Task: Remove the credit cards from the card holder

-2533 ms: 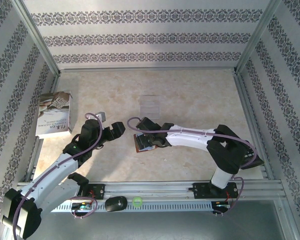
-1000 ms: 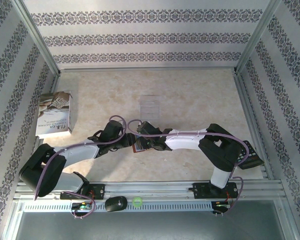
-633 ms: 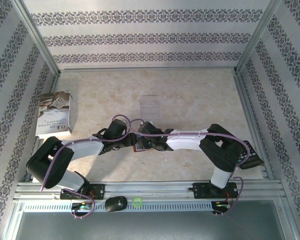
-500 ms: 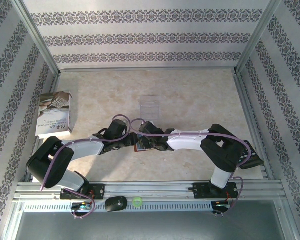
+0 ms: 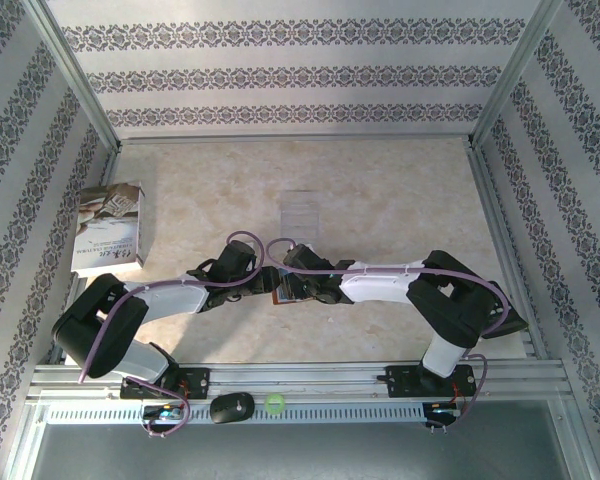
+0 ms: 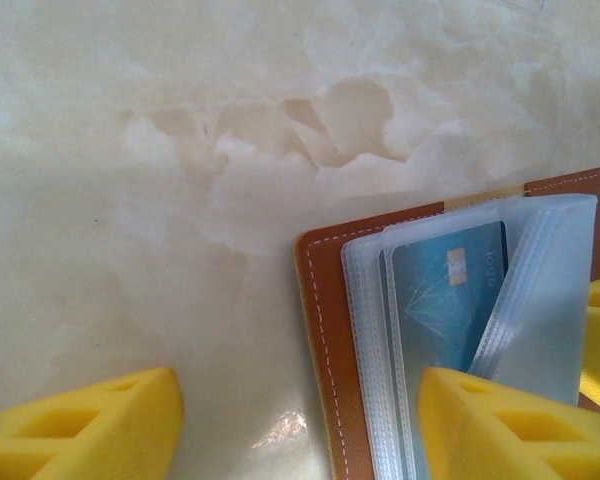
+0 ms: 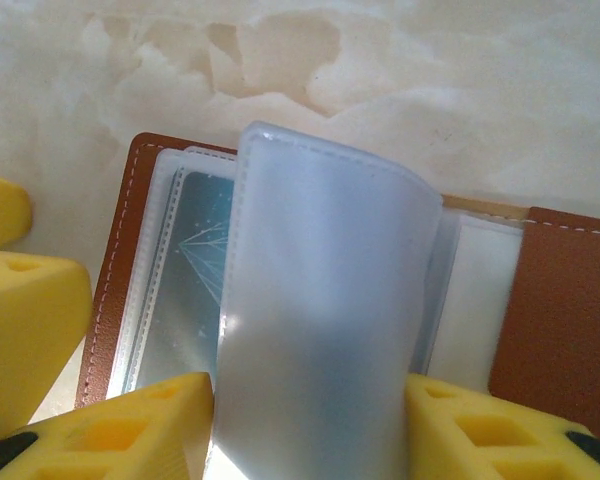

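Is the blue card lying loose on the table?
No, the blue card sits tucked inside a clear sleeve of the open wallet.

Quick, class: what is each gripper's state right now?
Left gripper: open, holding nothing.
Right gripper: part open, closing around the translucent plastic sleeve of the reddish-brown leather card holder.

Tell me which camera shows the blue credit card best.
Left wrist: the blue credit card shows through its clear sleeve, chip and pale markings visible. The right wrist view has a raised sleeve flap covering much of it. From top external, the card holder is too small to tell the card.
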